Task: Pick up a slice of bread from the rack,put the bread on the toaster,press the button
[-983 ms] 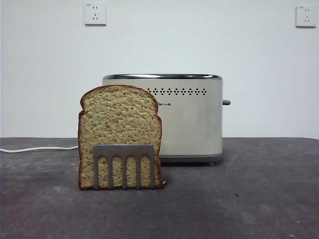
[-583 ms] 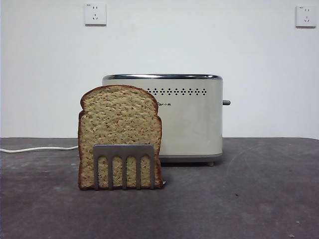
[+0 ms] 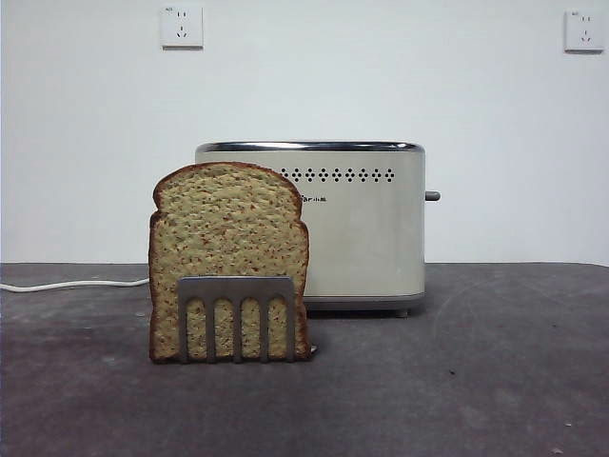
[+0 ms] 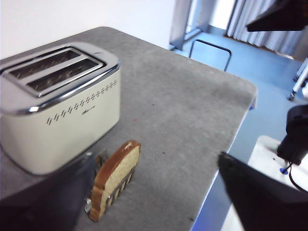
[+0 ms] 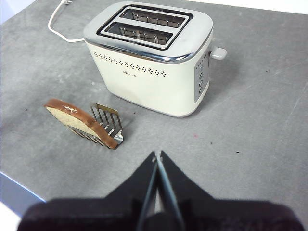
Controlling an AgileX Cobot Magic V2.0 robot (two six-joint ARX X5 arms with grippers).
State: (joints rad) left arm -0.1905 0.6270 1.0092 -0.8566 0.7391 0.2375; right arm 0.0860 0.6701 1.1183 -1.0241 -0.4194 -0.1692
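Front view, level across the dark grey table (image 3: 495,381): the tan, speckled wholegrain slice of bread (image 3: 228,238) with its dark brown crust stands upright in the low brushed-steel rack (image 3: 236,293), whose arched tines cover its lower part, while the boxy cream-coloured toaster (image 3: 366,228) with a chrome top rim sits just behind, its small grey button (image 3: 433,196) jutting from the narrow side. Nothing in this scene differs from a second ago; no arm has entered, so the pick-up has evidently not begun. Left wrist view: the left gripper (image 4: 154,192) hangs high over the table with its black jaws spread wide, empty, the slice of bread (image 4: 115,178) in the rack (image 4: 98,166) showing between them and the toaster (image 4: 62,110) beside it. Right wrist view: the right gripper (image 5: 157,166) hovers well apart from everything, its jaws pressed together on nothing; the toaster (image 5: 149,62) shows two empty slots, the button (image 5: 219,53) at its end, and a white cord (image 5: 60,24) trails off behind. Judged from this, the open left gripper looks the likelier one to descend on the bread first.
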